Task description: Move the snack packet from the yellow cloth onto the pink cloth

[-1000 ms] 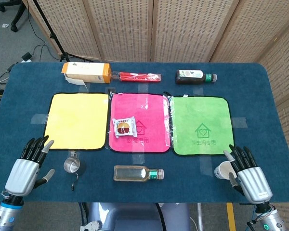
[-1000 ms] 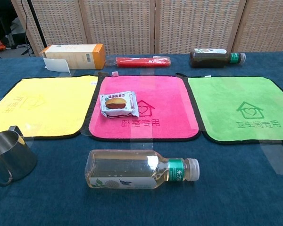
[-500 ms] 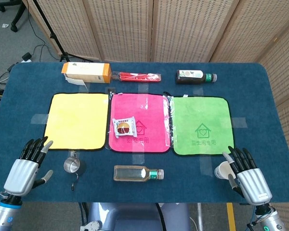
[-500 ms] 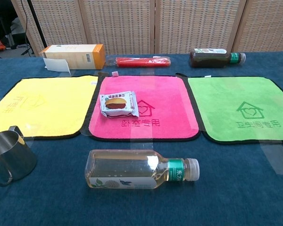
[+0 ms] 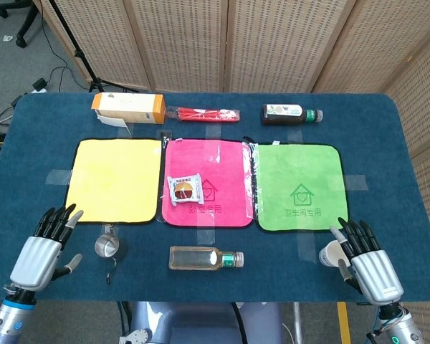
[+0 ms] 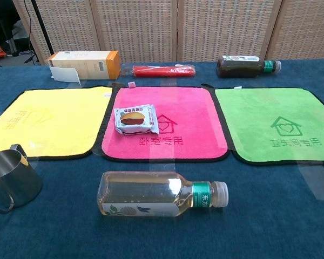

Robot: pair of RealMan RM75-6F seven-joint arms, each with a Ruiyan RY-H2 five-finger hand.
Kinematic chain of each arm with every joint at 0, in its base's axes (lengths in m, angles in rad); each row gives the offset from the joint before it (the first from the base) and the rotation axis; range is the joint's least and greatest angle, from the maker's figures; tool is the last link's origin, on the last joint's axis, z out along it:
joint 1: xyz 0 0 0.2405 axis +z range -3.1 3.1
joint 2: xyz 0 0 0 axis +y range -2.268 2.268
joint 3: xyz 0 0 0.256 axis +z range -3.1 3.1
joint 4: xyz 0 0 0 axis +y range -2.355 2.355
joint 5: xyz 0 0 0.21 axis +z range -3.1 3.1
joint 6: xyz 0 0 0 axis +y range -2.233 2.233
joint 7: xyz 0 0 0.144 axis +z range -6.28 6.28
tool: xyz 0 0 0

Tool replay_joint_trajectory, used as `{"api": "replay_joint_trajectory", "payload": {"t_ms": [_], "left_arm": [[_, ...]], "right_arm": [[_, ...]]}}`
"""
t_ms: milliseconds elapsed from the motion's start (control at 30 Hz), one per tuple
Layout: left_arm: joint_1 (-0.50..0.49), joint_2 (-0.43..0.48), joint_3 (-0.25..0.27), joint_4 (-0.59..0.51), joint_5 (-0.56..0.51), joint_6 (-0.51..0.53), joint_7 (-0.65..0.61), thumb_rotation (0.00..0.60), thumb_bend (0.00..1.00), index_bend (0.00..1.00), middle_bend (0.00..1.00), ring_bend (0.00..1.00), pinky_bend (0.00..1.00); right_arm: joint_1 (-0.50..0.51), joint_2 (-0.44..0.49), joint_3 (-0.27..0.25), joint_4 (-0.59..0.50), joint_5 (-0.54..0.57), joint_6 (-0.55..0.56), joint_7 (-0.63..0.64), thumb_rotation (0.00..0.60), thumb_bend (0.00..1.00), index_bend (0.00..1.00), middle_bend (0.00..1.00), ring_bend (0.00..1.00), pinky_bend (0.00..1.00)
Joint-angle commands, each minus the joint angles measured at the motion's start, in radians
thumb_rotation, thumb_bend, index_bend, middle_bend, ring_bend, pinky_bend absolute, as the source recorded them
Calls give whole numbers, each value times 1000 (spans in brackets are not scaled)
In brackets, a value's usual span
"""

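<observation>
Snack packet [image 5: 184, 189] lay flat on the pink cloth [image 5: 222, 161], left half, next to the printed house logo. Yellow cloth [image 5: 115, 178] was bare. Left robot hand [image 5: 41, 247] and right robot hand [image 5: 365, 259] both sat at the near table [image 5: 272, 251] edge, fingers spread, holding nothing. White cup [image 5: 330, 253] just beside the right one.

Woven wicker screens [image 5: 272, 43] stand behind the blue table [image 5: 387, 143]; grey floor [image 5: 21, 72] carries cables.
</observation>
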Motion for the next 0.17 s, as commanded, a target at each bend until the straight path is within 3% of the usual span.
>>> {"api": "replay_joint_trajectory", "payload": {"t_ms": [33,167], "left_arm": [[-4,1,-3,5,-11,-9,-5,600,250,0,0,0,0],[-10,1,-11,9,-26,-18,-14,600,250,0,0,0,0]], "right_arm": [[3,-2,2,-3,5,-9,-8,600,569,0,0,0,0],[5,-7,3,-8,3,-15,-24,600,569,0,0,0,0]]}}
